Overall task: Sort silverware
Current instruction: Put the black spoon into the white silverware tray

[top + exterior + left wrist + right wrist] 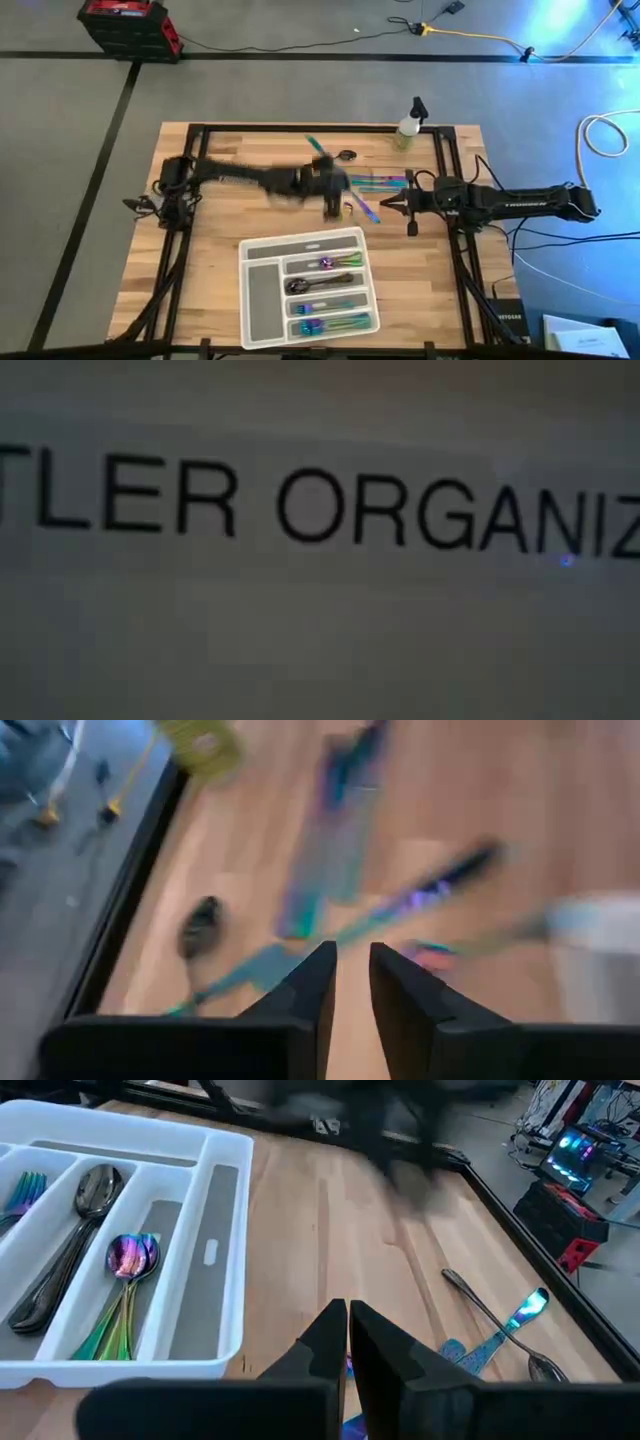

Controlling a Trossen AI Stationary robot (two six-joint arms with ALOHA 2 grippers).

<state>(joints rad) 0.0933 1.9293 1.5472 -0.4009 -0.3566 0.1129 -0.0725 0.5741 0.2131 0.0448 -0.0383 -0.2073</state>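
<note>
Left claw [335, 192]: over the middle of the table [220, 215], smeared by motion; in its wrist view the two fingers [310, 985] stand close with a narrow gap and hold nothing.
Right claw [385, 206]: just right of the table's middle, pointing toward the left arm; in its wrist view the fingers [325, 1340] are nearly touching, with nothing seen between them.
Loose silverware [375, 183]: iridescent pieces lie scattered between the table's middle and its far edge, near both claws; a dark spoon [346, 156] lies closer to the far edge.
Tray [262, 250]: translucent white compartment tray at the near edge, centre; the right wrist view shows a dark spoon [85, 1200], an iridescent spoon [130, 1255] and a fork [25, 1188] in separate slots.
Spray bottle [410, 122]: upright at the far edge, toward the right corner.
Writing: the low view is filled by a pale surface printed "TLER ORGANIZ" [300, 505], cut off at both ends.
Red case [128, 25]: on the floor beyond the far left corner.
</note>
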